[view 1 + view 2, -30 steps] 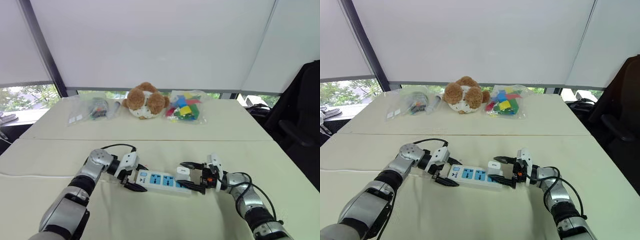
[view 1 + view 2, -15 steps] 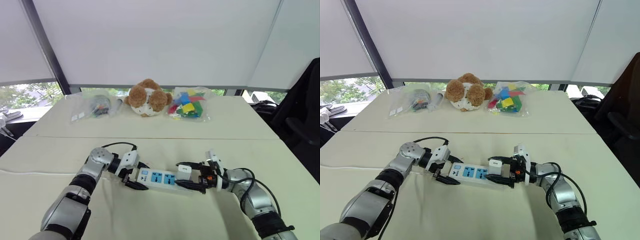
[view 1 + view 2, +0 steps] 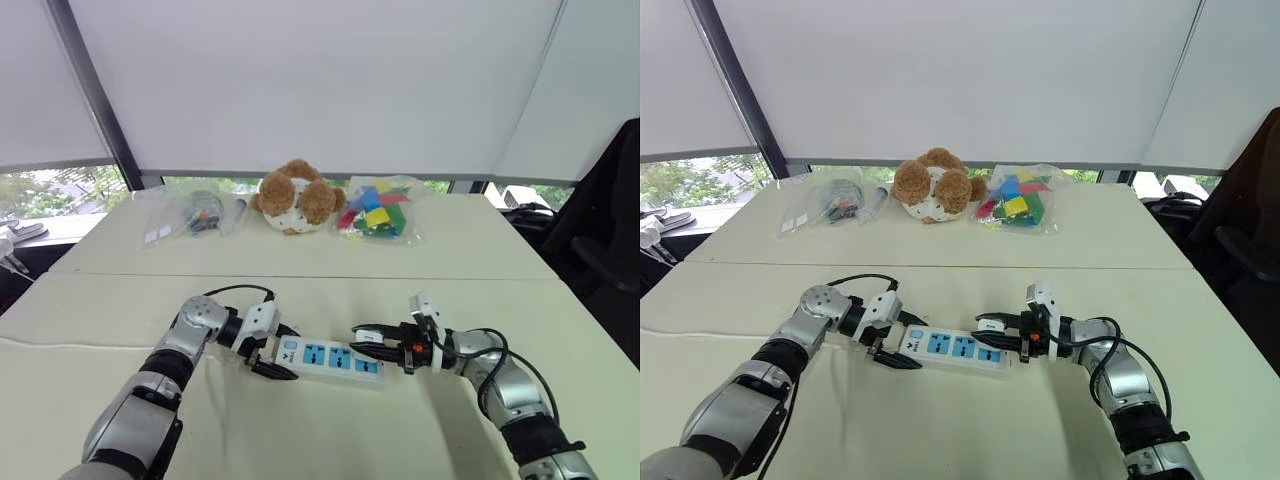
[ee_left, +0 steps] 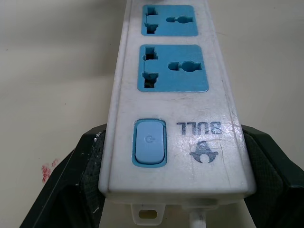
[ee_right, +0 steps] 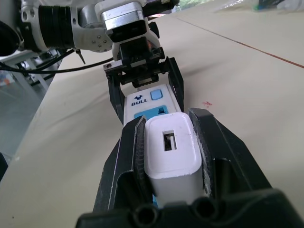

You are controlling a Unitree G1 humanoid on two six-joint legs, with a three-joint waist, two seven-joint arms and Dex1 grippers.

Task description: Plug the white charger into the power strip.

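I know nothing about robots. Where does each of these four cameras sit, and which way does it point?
Left and right eye views: on the head, facing forward and down over the cream table; both arms show.
Left wrist view: on the left wrist, looking along the left gripper, clamped on the white power strip with blue sockets.
Right wrist view: on the right wrist, looking along the right gripper, holding the white cube-shaped charger.
Shared: both wrist views show the strip's blue switch and the left gripper.
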